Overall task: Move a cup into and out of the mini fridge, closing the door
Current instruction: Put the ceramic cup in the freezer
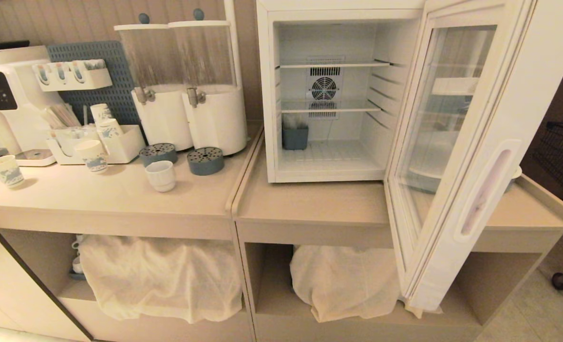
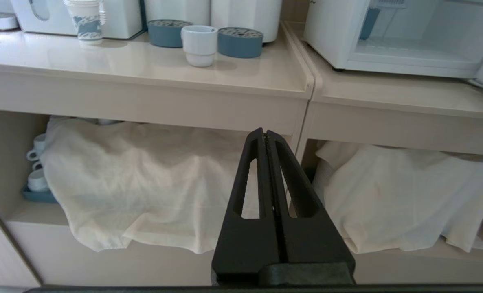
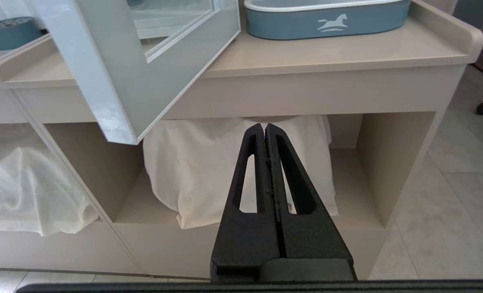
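- Cup (image 1: 161,175) sits on the counter (image 1: 120,199), left of the mini fridge (image 1: 329,95) (door (image 1: 457,156) wide open).
- Left gripper (image 2: 265,136) and right gripper (image 3: 264,129): both pinched closed, empty, low.

Left gripper (image 2: 265,136) held low and level, black fingers (image 2: 251,171) pressed flat together along their whole length, nothing between them. Right gripper (image 3: 264,130) in the same pose: fingers (image 3: 290,175) closed tip to tip, pointing straight ahead, nothing gripped. Both claws free of contact. Neither arm visible from the head camera.
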`<state>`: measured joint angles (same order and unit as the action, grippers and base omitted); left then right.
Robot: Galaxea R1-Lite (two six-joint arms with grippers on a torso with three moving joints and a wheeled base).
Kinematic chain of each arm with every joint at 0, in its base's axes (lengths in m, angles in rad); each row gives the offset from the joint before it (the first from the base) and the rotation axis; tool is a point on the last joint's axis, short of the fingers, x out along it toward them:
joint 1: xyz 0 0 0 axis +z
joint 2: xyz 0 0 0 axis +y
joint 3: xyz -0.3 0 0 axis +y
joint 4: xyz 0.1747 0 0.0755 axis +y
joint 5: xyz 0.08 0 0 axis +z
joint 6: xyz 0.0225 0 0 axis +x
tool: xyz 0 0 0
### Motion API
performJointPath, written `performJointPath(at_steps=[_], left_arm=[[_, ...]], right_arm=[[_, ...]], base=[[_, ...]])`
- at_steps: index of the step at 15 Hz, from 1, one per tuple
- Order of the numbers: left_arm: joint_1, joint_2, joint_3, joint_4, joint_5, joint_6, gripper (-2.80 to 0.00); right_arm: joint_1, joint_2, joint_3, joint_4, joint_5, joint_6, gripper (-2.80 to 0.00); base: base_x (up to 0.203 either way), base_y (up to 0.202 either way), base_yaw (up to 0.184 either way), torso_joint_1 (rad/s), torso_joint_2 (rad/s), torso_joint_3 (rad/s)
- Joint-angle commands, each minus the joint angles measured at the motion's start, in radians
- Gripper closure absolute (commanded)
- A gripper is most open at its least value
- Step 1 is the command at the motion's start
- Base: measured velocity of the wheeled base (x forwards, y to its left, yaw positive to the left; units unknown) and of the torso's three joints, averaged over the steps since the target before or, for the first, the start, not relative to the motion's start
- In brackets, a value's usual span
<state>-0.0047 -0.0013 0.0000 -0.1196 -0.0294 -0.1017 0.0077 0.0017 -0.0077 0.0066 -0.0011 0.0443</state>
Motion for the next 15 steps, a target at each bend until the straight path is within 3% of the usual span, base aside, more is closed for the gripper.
performJointPath(at_steps=[1,9,15], left_arm=[[0.0,-0.003,0.04,-0.003,0.0,-0.003,0.0],[0.0,-0.003,0.04,-0.006,0.003,0.008,0.0],[0.0,-0.003,0.04,-0.006,0.002,0.008,0.0]], right_arm=[[0.001,0.001,0.0,0.0,0.0,0.0,0.0],[0.001,0.001,0.0,0.0,0.0,0.0,0.0],[0.001,0.001,0.0,0.0,0.0,0.0,0.0]], base=[[0.0,0.0,0.0,0.0,0.0,0.0],[0.002,0.006,-0.001,0.0,0.0,0.0],[0.001,0.162,-0.002,0.002,0.0,0.003]])
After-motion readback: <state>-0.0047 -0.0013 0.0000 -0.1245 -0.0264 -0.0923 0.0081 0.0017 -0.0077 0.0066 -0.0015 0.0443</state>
